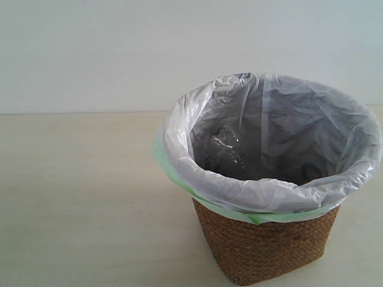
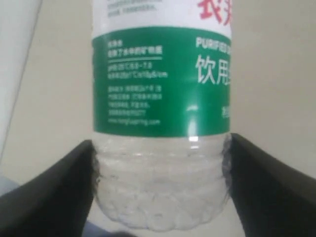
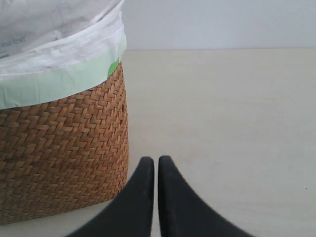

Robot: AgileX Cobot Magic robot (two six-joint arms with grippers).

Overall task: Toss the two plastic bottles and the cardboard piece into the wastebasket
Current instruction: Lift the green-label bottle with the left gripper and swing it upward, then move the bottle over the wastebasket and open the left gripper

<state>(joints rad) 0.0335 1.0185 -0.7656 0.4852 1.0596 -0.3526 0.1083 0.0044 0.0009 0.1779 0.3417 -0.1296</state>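
Bottle: the green-label bottle (image 2: 160,123) is being held by its clear ribbed lower body, just below the label, so the grip is being taken on the stiffer ridged part.
Left jaws: the left gripper (image 2: 160,143) is being pressed against both sides of the bottle, its jaws standing wide apart around it.
Bottle's place: pale table is being shown behind it; whether it is being carried above the wastebasket (image 1: 263,245) cannot be told.
Basket: it is being stood upright on the table (image 1: 78,197), its mouth being held open by the plastic liner (image 1: 179,137) folded over the rim, ready for drops.
Inside: a clear glinting shape (image 1: 226,146) is being shown at the bottom, possibly the other bottle; this is not certain.
Right jaws: the right gripper (image 3: 156,163) is being held low beside the wicker wall, the jaws nearly touching and empty, probably parked clear of the mouth.
Views: the grip is being shown only by the left wrist view; the basket's inside only by the exterior view, where neither arm is being shown.
Cardboard piece: it is not being shown in any view.
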